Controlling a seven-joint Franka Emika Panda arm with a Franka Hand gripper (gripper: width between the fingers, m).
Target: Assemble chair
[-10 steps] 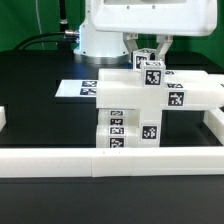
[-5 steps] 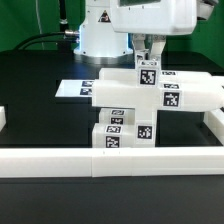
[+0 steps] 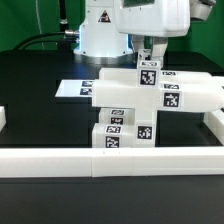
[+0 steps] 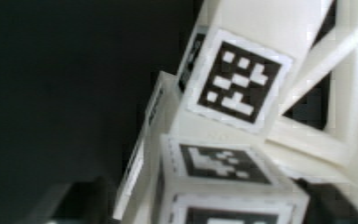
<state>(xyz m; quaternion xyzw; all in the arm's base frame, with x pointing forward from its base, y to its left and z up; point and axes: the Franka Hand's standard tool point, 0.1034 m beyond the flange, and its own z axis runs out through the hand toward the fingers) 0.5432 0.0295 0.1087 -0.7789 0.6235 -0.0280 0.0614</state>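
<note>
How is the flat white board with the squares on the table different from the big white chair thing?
The marker board is thin and lies flat on the black table; the chair is chunky and stands up in stacked blocks. The marker board sits toward the exterior view's left, away from the arm; the chair sits right under the end effector. Both are white and carry black-and-white square tags.

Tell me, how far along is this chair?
Several white tagged parts already stand joined into one blocky stack against the front rail. The pincer hovers right above the top block; it is opening, not gripping it. The stack doesn't yet look like a full chair, so more joining seems left.
</note>
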